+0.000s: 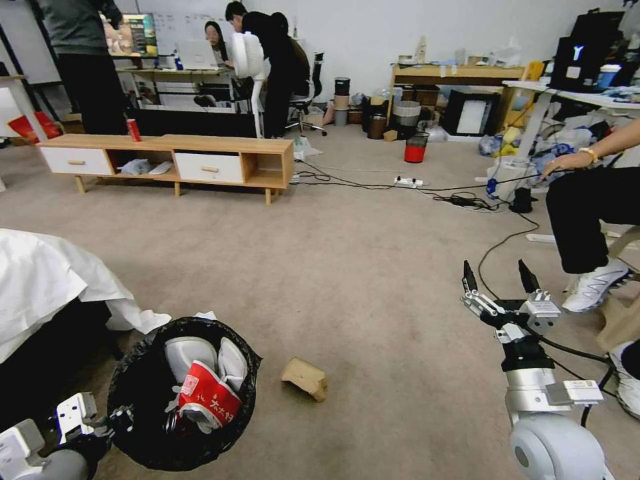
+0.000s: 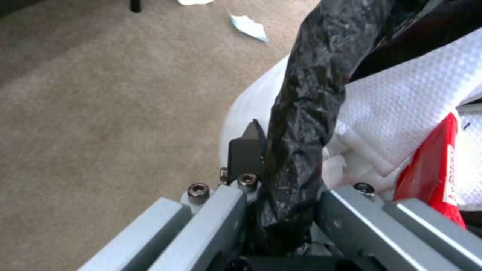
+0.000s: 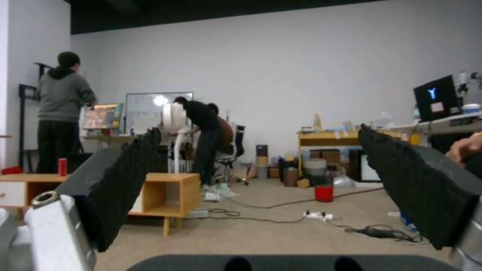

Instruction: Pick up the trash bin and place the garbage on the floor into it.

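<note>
The trash bin (image 1: 248, 365), lined with a crinkly black bag, is at the lower left of the head view. My left gripper (image 1: 115, 421) is shut on its near rim; in the left wrist view the bag rim (image 2: 311, 94) is pinched in that gripper (image 2: 293, 175). Inside the bin lie white tissues (image 1: 190, 353) and a red-white snack bag (image 1: 208, 400). On the floor (image 1: 347, 267), a tan cardboard piece (image 1: 305, 378) lies just right of the bin, and a white paper scrap (image 1: 206, 315) lies behind it. My right gripper (image 1: 500, 277) hangs open and empty above the carpet, to the right.
A low wooden cabinet (image 1: 167, 157) with a red can (image 1: 133, 130) stands across the room. Black cables and a power strip (image 1: 408, 181) cross the carpet near a red-black mesh bin (image 1: 415, 148). A seated person's shoe (image 1: 593, 283) is close on the right. White cloth (image 1: 47, 280) drapes at the left.
</note>
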### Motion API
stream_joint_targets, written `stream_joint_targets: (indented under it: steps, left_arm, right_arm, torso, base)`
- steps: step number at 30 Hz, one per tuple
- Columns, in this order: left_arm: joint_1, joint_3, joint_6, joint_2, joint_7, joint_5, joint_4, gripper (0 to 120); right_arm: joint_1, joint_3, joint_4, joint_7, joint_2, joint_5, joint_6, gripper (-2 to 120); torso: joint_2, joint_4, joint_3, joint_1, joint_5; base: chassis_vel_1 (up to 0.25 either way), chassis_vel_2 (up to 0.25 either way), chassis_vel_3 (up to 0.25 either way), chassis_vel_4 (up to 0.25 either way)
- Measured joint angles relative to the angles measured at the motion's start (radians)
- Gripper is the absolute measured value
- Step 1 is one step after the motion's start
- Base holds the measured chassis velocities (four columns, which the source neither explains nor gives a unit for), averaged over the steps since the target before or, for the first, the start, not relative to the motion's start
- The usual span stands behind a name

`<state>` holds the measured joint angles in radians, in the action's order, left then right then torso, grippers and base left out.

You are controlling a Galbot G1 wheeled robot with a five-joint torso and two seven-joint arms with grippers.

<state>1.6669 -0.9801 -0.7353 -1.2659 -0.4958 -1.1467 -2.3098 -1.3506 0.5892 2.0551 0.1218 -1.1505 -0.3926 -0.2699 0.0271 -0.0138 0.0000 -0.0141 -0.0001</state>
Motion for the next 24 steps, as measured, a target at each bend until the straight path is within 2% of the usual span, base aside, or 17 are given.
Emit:
stream_joint_targets:
  steps: [24]
  left_arm:
    - [-0.005, 0.003, 0.000, 0.000, 0.000, 0.012, 0.020, 0]
  right_arm:
    - [0.014, -0.006, -0.029, 0.000, -0.010, 0.009, -0.003, 100]
  torso:
    - [0.000, -0.0001, 0.000, 0.000, 0.0001]
  base:
    - [0.013, 0.014, 0.014, 0.012]
